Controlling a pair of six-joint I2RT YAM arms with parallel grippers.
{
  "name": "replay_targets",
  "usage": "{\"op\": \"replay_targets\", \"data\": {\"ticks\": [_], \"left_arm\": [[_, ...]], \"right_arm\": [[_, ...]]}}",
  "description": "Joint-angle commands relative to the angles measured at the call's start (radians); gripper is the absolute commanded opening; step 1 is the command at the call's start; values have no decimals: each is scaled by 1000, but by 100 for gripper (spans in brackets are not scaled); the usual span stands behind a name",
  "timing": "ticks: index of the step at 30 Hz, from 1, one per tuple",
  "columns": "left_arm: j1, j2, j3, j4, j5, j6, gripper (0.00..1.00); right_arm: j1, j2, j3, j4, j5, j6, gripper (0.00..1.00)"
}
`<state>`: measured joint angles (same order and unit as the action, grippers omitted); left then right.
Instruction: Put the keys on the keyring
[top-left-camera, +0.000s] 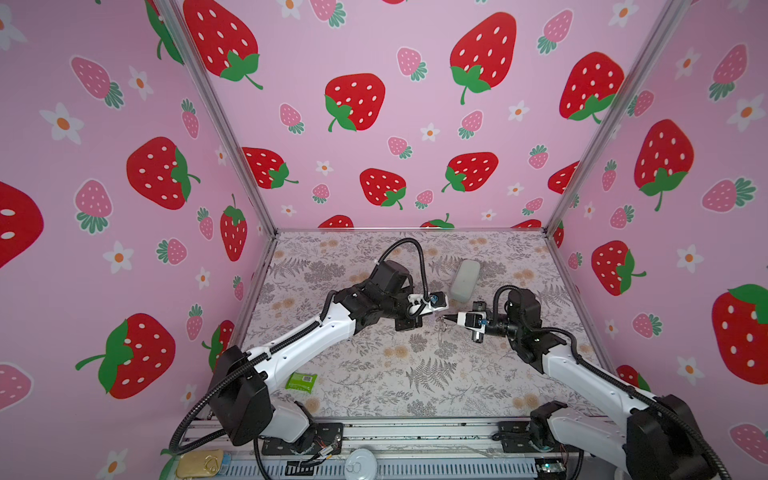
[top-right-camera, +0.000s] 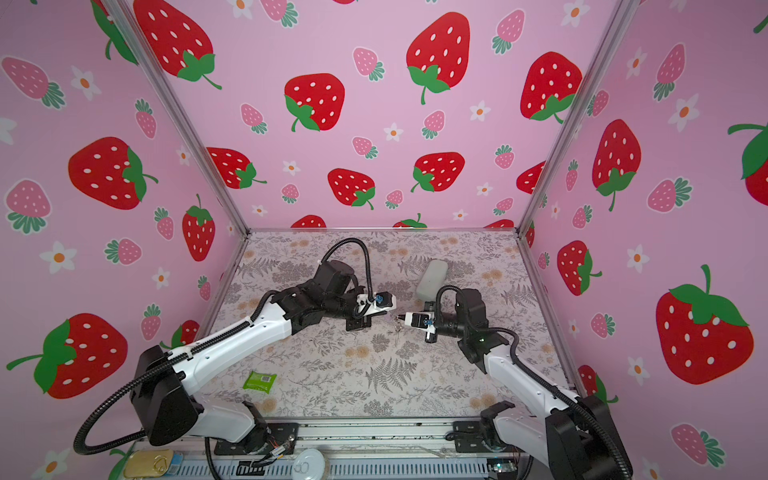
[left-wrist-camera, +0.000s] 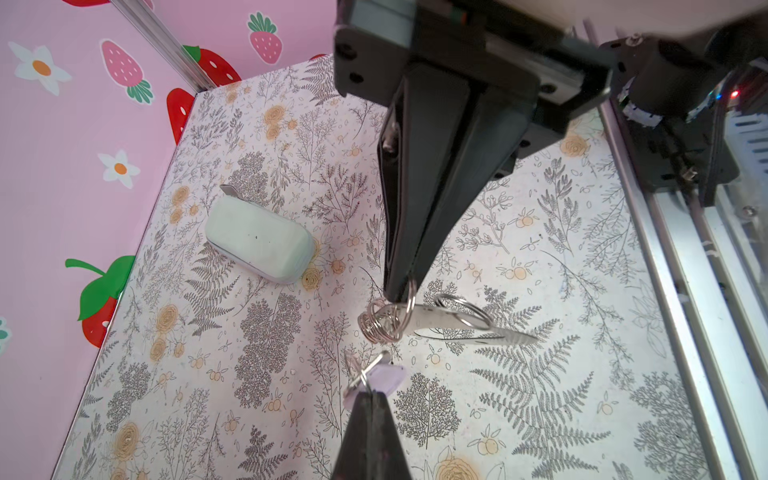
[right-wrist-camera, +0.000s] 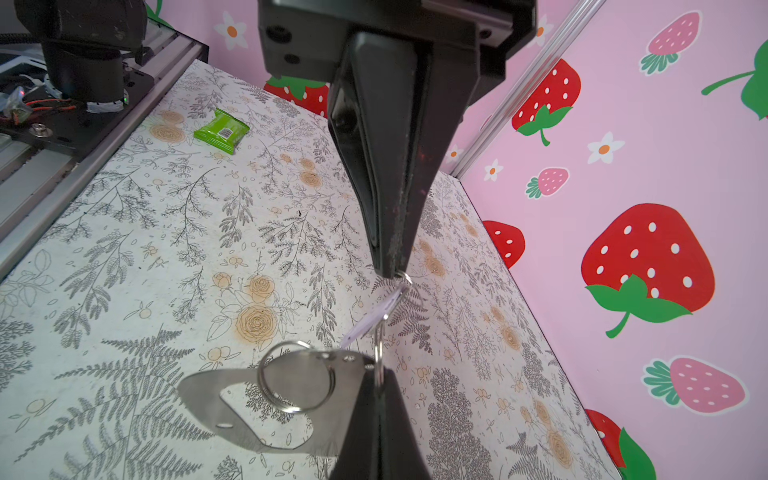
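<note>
The keys (left-wrist-camera: 392, 378) are a tiny set with a lilac head and a small metal ring. My left gripper (left-wrist-camera: 369, 392) is shut on them above the table. The keyring (left-wrist-camera: 440, 320) is a flat silvery-grey metal loop carrying split rings. It hangs just beyond the keys, with my right gripper (right-wrist-camera: 379, 376) shut on one of its rings. In the right wrist view the keyring (right-wrist-camera: 232, 376) juts out sideways and the keys (right-wrist-camera: 374, 316) hang just past it. In both top views the two gripper tips nearly meet mid-table: left gripper (top-left-camera: 430, 319), right gripper (top-left-camera: 444, 319).
A pale grey-green rounded case (top-left-camera: 465, 280) lies behind the grippers towards the back of the floral table (top-left-camera: 415, 374). A green packet (top-left-camera: 302, 381) lies front left beside the left arm. An aluminium rail (top-left-camera: 415, 432) runs along the front edge, and pink walls close the other sides.
</note>
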<state>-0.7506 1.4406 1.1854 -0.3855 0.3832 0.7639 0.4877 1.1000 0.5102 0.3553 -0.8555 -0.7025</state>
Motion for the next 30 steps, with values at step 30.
{"op": "replay_targets", "data": {"ticks": [30], "left_arm": [[-72,-34,-15,-6,-92,79,0]], "right_arm": [[-5,-46,-18,94,-84,-14,0]]}}
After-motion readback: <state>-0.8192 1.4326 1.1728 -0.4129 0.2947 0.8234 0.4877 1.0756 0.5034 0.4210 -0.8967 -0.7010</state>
